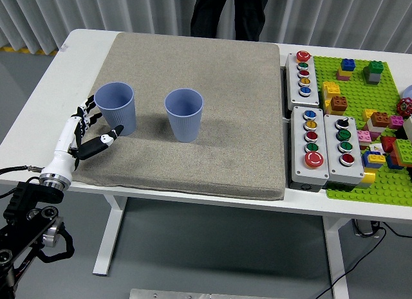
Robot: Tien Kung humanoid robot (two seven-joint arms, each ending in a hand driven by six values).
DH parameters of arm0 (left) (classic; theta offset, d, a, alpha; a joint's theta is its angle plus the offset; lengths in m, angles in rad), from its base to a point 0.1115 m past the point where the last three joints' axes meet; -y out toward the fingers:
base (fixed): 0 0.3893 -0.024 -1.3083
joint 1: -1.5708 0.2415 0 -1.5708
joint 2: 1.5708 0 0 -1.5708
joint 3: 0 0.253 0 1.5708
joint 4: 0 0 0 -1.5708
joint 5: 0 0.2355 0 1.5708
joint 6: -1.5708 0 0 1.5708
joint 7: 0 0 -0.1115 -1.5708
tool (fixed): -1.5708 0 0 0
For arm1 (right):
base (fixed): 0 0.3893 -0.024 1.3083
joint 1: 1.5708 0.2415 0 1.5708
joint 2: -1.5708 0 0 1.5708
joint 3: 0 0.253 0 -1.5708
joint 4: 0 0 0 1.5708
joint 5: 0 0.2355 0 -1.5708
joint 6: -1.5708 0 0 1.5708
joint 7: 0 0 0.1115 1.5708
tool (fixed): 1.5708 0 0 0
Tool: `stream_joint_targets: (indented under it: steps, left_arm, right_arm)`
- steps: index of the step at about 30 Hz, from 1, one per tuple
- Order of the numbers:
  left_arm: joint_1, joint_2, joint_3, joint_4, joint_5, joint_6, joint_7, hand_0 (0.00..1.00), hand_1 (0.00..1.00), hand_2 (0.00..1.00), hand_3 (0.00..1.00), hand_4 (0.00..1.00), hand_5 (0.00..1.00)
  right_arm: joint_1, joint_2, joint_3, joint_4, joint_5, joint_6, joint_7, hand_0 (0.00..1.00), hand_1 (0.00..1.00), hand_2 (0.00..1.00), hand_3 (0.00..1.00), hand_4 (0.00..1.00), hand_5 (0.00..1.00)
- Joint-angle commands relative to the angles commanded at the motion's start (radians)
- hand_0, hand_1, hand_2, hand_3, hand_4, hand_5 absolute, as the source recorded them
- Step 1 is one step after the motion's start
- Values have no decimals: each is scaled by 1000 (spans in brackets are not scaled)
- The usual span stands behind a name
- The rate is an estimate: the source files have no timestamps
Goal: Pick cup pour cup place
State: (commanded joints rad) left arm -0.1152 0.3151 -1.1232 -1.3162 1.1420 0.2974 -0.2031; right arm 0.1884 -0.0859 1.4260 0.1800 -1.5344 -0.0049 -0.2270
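Reaching in from the lower left, your left hand (87, 133) sits just beside the left cup (116, 108), fingers (89, 112) spread wide, thumb poking toward the cup's base, and nothing in its grasp. That cup stands upright near the left edge of the grey mat (232, 93), with the second cup (184, 114) upright a little to its right, the two apart. Watch the thumb: judging by how low it sits, a push forward before the fingers wrap could nudge the cup along the mat or tip it over. A squeeze too hard on thin walls may well buckle it. Come pouring time, the neighbouring cup is close enough that a wide swing could knock it. You can't tell whether either cup holds anything; the insides look bare, but the bottoms are in shadow. Whether a fingertip already touches the cup wall is too close to call. Your right hand is nowhere in view, and a person (228, 13) at the far side is cut off by the top edge.
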Motion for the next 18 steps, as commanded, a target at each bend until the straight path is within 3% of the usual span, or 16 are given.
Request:
stream_joint_targets:
  steps: [18]
  left_arm:
    - [-37,-21,13,54,-22,2,-6,895,877,998,998,840,260]
  right_arm:
    - [4,-2,-6,0,6,0,1,691,666,600,586,2,66]
